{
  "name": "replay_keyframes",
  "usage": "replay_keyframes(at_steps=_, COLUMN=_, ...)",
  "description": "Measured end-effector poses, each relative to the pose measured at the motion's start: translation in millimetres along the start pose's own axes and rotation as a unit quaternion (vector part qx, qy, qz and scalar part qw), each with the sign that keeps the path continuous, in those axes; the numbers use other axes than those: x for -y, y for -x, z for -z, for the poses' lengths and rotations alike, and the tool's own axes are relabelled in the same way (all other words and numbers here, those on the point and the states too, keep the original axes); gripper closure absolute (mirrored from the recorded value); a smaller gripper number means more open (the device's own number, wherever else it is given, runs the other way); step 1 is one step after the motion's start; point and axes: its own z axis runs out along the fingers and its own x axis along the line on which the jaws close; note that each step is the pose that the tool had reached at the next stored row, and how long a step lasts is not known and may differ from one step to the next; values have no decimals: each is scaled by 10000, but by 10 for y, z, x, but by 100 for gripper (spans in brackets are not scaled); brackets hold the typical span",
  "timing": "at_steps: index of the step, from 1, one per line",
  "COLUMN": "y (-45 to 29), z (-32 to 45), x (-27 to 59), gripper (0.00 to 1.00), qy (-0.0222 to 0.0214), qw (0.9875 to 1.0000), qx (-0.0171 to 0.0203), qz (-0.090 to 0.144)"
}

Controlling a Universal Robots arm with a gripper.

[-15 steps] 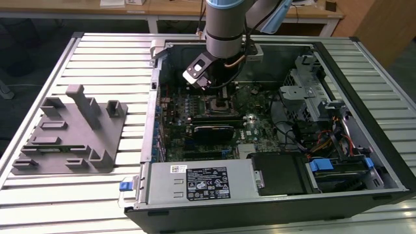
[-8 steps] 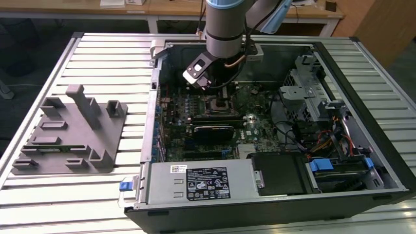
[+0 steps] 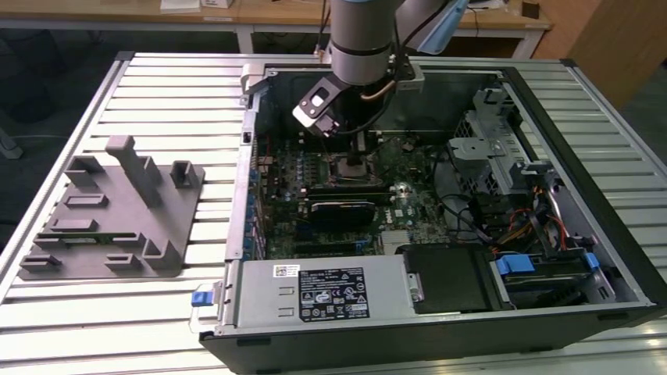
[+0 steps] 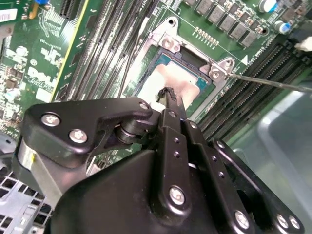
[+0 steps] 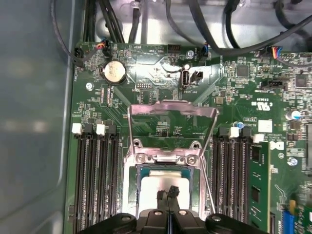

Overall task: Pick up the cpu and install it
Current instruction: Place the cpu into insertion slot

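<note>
The pincer point(image 5: 168, 193), tips pressed together, hangs over the cpu point(image 5: 153, 183) in its socket point(image 5: 141, 157) (lid point(image 5: 170, 105) up). Best go softly, so it lies flat.

The arm point(image 3: 360, 31) reaches down almost vertically from the top edge of the exterior view, and its grey wrist point(image 3: 360, 66) sits low. Below it the hand point(image 3: 357, 160) points straight down. In both wrist views the two slim black fingers point(image 5: 161, 195) are drawn together, tips side by side with barely a slit between.
</note>
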Motion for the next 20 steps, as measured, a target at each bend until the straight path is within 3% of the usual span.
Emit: replay_keyframes(at_steps=20, y=4, z=327, x=-17, gripper=89, qy=1, qw=10000, qx=0, qz=0)
